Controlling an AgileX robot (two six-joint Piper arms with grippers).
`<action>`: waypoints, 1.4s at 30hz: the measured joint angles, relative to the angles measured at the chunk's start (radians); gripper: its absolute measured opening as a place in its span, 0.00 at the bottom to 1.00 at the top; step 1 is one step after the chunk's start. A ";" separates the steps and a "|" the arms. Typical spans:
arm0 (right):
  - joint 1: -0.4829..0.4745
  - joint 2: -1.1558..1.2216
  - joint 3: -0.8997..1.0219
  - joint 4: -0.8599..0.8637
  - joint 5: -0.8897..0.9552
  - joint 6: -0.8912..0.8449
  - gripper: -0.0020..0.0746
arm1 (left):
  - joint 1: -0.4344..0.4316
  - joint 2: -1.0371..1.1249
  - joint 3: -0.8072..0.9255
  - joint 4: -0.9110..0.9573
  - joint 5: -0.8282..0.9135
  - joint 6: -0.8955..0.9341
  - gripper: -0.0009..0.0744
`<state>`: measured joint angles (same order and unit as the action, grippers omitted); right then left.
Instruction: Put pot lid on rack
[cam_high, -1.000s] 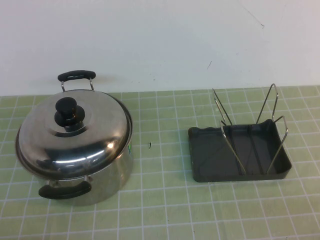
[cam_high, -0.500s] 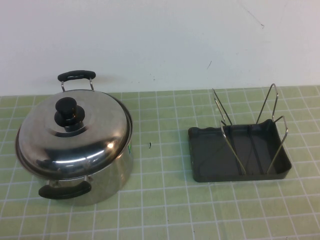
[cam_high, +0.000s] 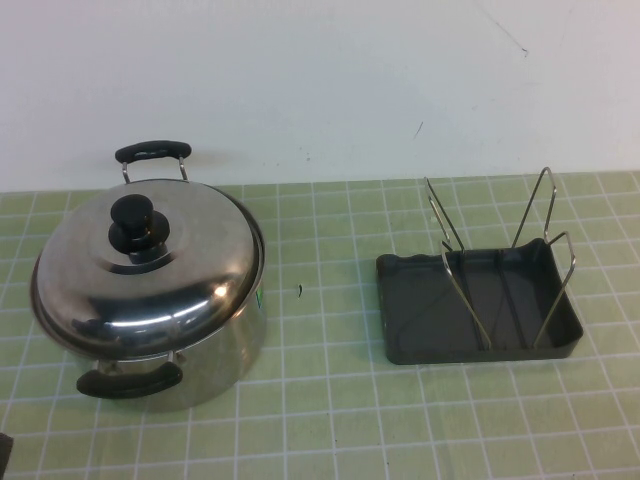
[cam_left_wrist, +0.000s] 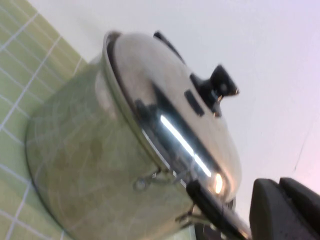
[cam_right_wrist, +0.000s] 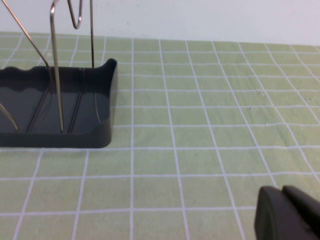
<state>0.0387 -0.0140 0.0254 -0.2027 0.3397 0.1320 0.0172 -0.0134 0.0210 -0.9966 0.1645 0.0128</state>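
Observation:
The pot lid, shiny steel with a black knob, sits on the steel pot at the table's left. The rack, a dark grey tray with upright wire loops, stands at the right, empty. My left gripper just shows at the front left corner, in front of the pot and apart from it. In the left wrist view it is shut and empty, facing the lid and pot. My right gripper is shut and empty, low over the mat beside the rack; it is outside the high view.
The pot has two black handles, one at the front and one at the back. A green tiled mat covers the table, and a white wall stands close behind. Bare mat lies between pot and rack.
A dark part of my left gripper has come into the front left corner of the high view. Pot, lid and rack have not moved.

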 joint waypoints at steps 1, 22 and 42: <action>0.000 0.000 0.000 0.000 0.000 0.000 0.02 | 0.000 0.000 0.000 -0.021 -0.016 0.013 0.01; 0.000 0.000 0.000 0.000 0.000 0.000 0.02 | -0.008 0.472 -0.447 0.739 0.039 0.079 0.13; 0.000 0.000 0.000 0.000 0.000 0.000 0.02 | -0.266 1.160 -0.461 1.092 -0.871 -0.160 0.83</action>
<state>0.0387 -0.0140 0.0254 -0.2027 0.3397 0.1320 -0.2492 1.1461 -0.4399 0.0959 -0.7061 -0.1470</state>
